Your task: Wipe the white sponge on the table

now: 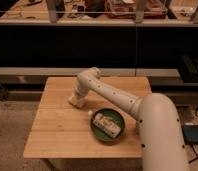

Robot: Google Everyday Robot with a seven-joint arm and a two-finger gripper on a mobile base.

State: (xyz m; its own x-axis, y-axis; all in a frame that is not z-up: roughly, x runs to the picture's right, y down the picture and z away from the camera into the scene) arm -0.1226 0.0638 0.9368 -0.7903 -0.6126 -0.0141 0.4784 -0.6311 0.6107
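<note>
My arm reaches across the bench (57, 135), with my jaws (77, 101) down at the surface left of centre, just up and left of the green plate (95, 131). There's a pale lump at the tip, touching the planks. I take that as the white sponge (75, 102), but I can't tell whether I'm clamped on it or only pressing it, and I can't tell how far open I am. The plate holds a white packet (107, 123) with printed marks. That isn't my target.

How I'd do the wipe:
- Keep steady downward pressure so the sponge stays flat on the wood and doesn't tip onto an edge.
- Stroke along the planks, toward the bare left side.
- Keep strokes clear of the plate rim, which sits near my wrist. A sideways swing could knock it.
- Stop short of the bench edge.
</note>
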